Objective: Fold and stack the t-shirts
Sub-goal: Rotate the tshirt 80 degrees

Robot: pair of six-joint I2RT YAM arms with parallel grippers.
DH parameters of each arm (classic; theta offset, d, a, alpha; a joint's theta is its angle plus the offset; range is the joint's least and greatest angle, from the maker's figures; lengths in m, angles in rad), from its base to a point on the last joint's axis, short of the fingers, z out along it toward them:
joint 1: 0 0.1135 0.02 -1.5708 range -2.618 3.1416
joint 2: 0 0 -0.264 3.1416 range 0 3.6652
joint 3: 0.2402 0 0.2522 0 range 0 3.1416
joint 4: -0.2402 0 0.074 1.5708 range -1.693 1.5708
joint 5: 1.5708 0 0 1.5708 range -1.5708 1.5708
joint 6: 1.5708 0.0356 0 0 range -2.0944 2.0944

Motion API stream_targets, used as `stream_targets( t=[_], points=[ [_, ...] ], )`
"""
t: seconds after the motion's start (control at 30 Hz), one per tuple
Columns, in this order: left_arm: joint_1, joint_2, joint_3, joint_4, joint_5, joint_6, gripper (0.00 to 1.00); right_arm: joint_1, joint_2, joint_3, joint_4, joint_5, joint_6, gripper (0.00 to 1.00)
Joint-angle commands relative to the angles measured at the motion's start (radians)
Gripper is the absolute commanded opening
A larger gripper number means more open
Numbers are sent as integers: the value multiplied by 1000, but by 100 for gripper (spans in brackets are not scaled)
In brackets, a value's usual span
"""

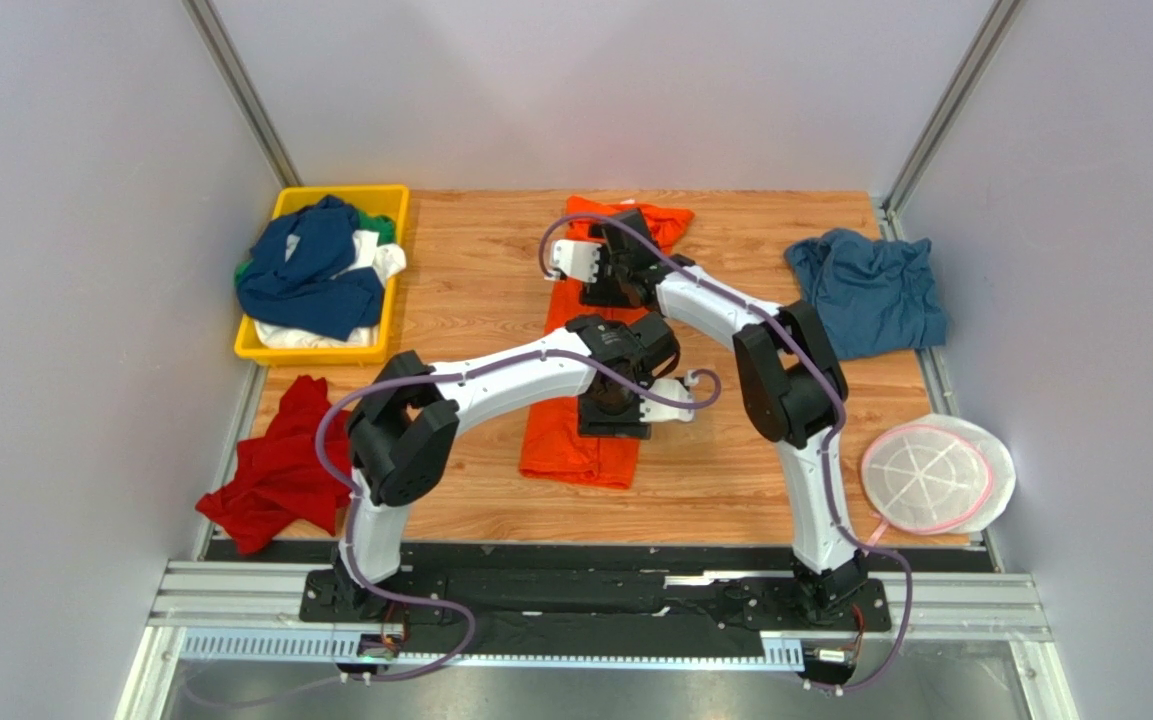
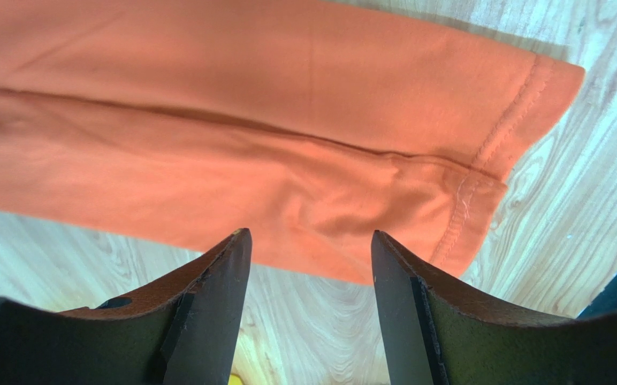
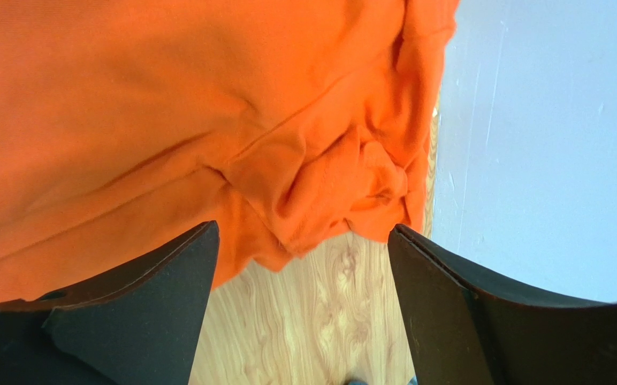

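Orange t-shirt point(image 1: 585, 438) lies lengthwise down the middle of the wooden table point(image 1: 462, 300), folded into a long narrow strip. Its far end is near the back wall, its near end toward the arm bases. Both arms lean in over it & hide its mid part from above.

L gripper point(image 2: 311, 237) hangs over the near end, jaws apart w/ nothing btwn them. Its wrist view shows the stitched hem corner and a long fold crease just ahead of the fingertips, w/ bare wood under them. R gripper point(image 3: 303, 228) is over the far end, jaws spread wide, empty. Bunched, wrinkled cloth sits right ahead of them at the table's edge by the wall.

Around:
- Steel-blue t-shirt point(image 1: 868, 293): crumpled far right, apart from the orange one.
- Red t-shirt point(image 1: 274, 465): heaped near left, spilling over the table edge.
- Yellow tray point(image 1: 387, 195): far left, holding a navy t-shirt point(image 1: 312, 263) atop white & green cloth.
- White-and-pink disc point(image 1: 935, 477): near right, beside the R arm.
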Motion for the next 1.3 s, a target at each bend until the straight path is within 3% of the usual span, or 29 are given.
stream_targets(
  t=[0.0, 0.23, 0.33, 0.53, 0.57, 0.8, 1.0, 1.27],
  points=[
    [-8, -104, -24, 38, -5, -28, 66, 0, -105, -23, -37, -6, 73, 83],
    [68, -329, -163, 202, -14, -80, 68, -8, -189, -73, -139, 54, 211, 84],
    [145, -457, -217, 270, 6, -117, 75, -17, -244, -142, -143, 93, 251, 91],
    [295, -638, -360, 440, -62, -142, 91, -46, -358, -235, -201, 147, 400, 90],
    [312, -646, -369, 456, -60, -146, 99, -48, -391, -248, -237, 141, 423, 91],
    [378, -621, -398, 448, -7, -215, 99, -40, -548, -376, -405, 5, 618, 100],
    [427, -600, -443, 462, 66, -271, 99, 82, -773, -630, -367, 37, 624, 100],
    [439, -571, -530, 445, 180, -280, 99, 283, -958, -790, -403, 3, 662, 93]
  ],
)
